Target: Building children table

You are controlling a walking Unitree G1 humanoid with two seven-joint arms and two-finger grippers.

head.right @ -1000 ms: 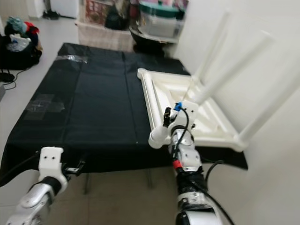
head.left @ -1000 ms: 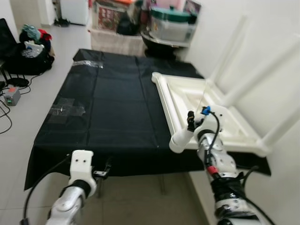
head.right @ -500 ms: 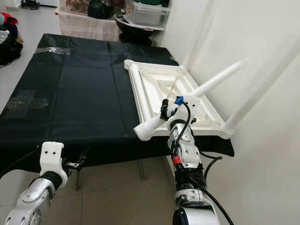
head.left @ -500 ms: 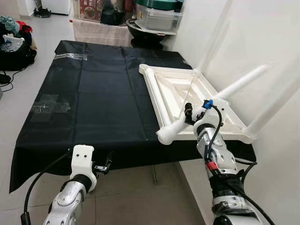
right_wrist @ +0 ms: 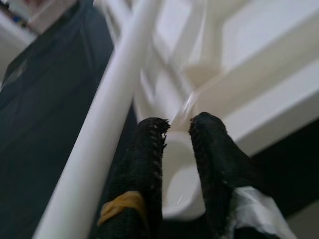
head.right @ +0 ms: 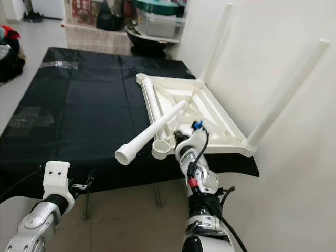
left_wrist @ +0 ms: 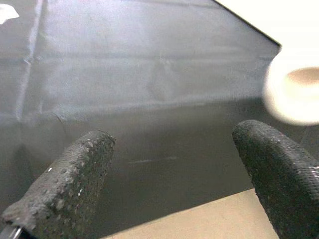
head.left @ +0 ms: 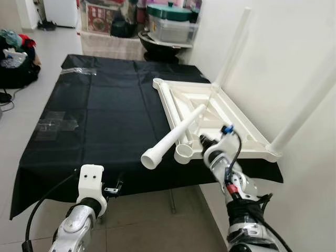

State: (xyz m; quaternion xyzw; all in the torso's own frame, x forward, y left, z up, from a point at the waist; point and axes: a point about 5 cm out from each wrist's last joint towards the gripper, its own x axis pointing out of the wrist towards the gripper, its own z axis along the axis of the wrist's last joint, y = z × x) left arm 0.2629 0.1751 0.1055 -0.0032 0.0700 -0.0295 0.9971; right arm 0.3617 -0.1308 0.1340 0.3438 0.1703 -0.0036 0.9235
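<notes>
The white children's table [head.left: 239,123] lies upside down on the black-clothed table [head.left: 105,115], against the wall. Two of its legs [head.left: 233,44] stand up on the wall side. A loose white leg [head.left: 170,139] lies slanted across its underside, the open end [head.left: 151,158] sticking out raised over the cloth. My right gripper [head.left: 206,140] is by the empty near corner socket [head.left: 184,152], beside the loose leg. Its fingers [right_wrist: 149,164] are slightly apart, holding nothing. My left gripper [head.left: 114,189] hangs open at the cloth's front edge.
A white wall [head.left: 283,52] runs close along the right side. Storage boxes and a bowl [head.left: 168,23] crowd the far end, and bags [head.left: 16,58] sit on the floor at the far left. Tape patches [head.left: 52,121] mark the cloth.
The loose leg has left my right gripper and now lies slanted beside it. My right gripper has dropped towards the near corner socket. The camera has shifted; the left arm stays put.
</notes>
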